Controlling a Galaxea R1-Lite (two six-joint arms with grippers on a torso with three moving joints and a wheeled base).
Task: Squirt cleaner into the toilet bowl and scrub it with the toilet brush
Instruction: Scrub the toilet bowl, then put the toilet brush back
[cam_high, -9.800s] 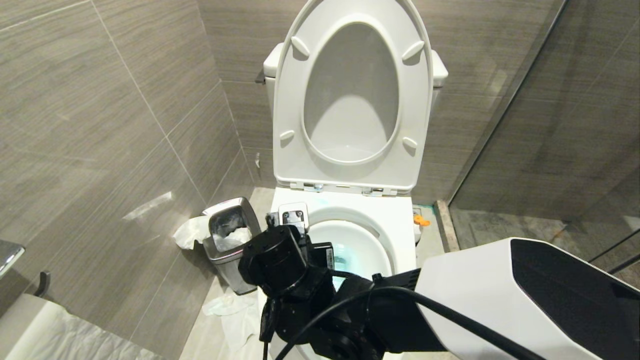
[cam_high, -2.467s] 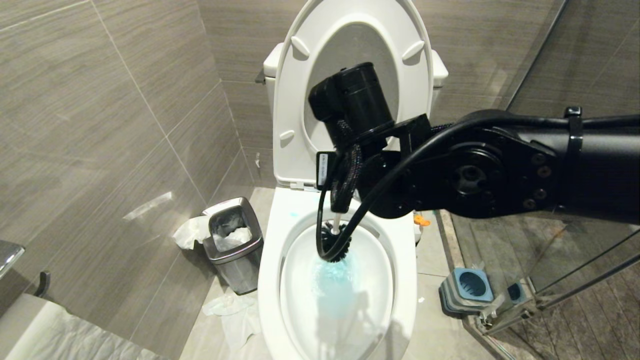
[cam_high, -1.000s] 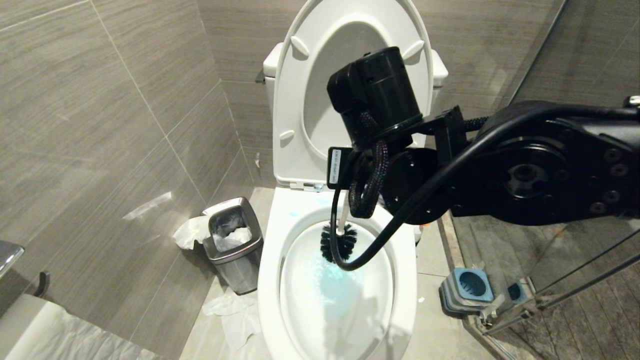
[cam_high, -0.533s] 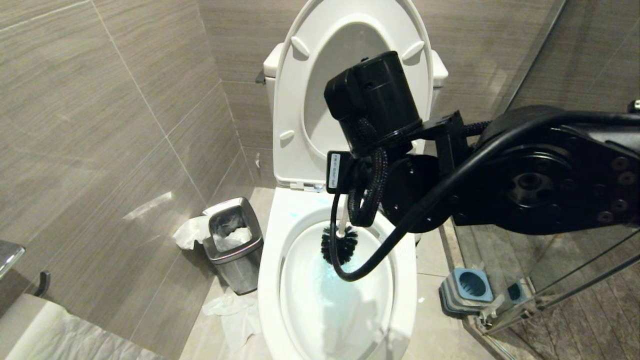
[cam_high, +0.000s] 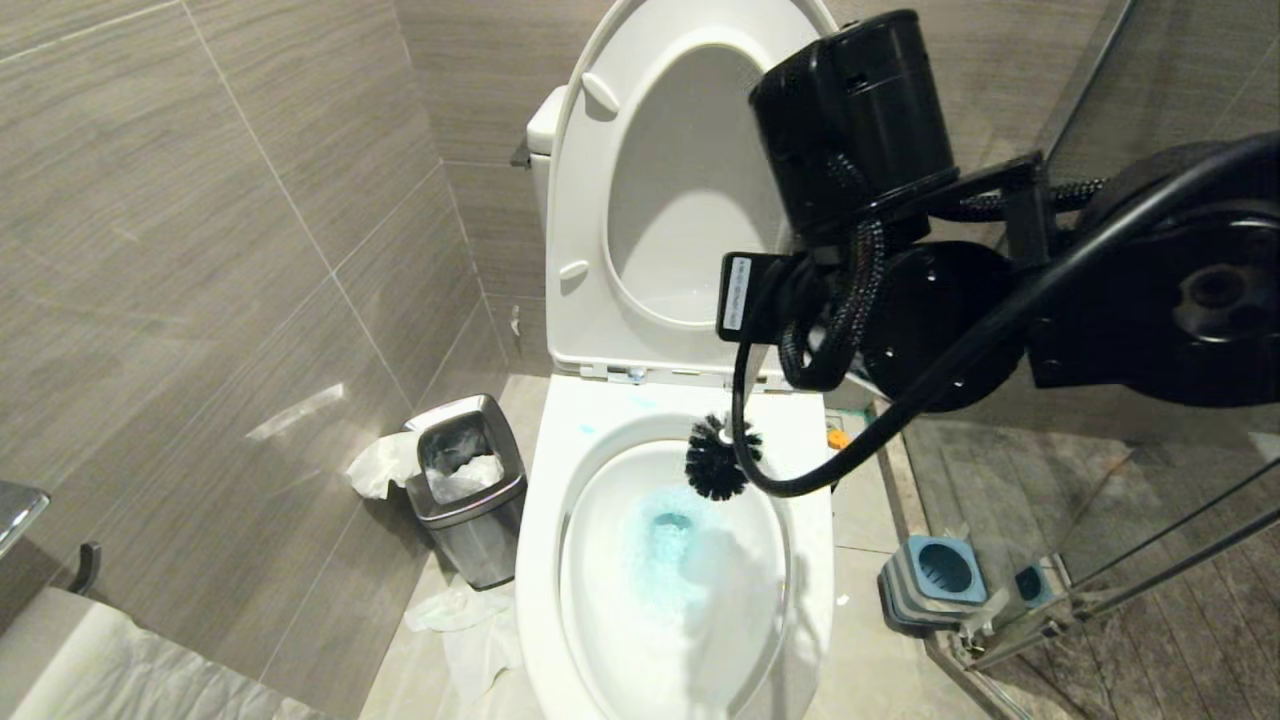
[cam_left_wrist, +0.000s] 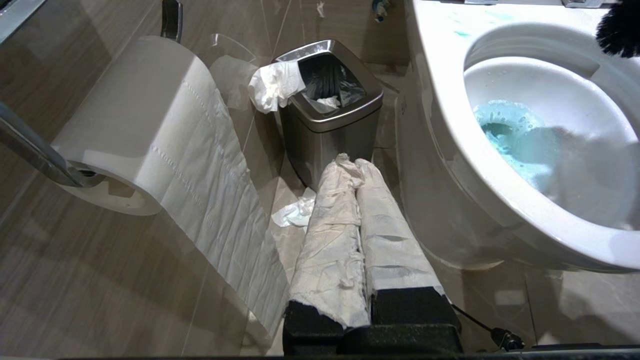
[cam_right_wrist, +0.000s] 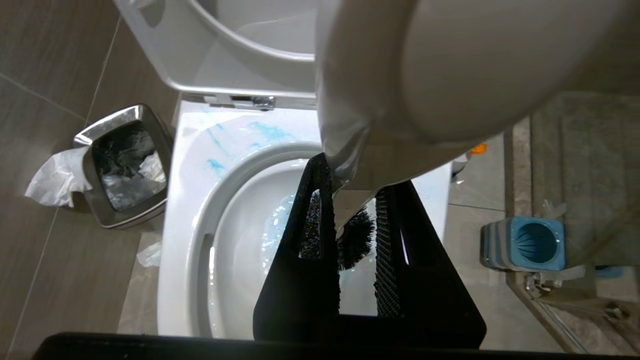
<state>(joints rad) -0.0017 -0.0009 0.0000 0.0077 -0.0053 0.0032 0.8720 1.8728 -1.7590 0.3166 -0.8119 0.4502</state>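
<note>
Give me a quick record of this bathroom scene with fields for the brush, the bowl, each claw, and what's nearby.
toilet brush: held by its handle, black bristle head above the bowl's rear rim
toilet bowl: seat and lid raised, turquoise cleaner tinting the water, blue smears on the rim
right claw: shut on the toilet brush, above the bowl
left claw: shut, paper-wrapped, low beside the bowl
brush holder: empty, on the floor right of the toilet
steel bin: left of the toilet

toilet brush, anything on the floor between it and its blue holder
Nothing visible. The toilet brush, in the right hand, hangs over the toilet bowl rim; the floor toward the holder looks bare.
</note>
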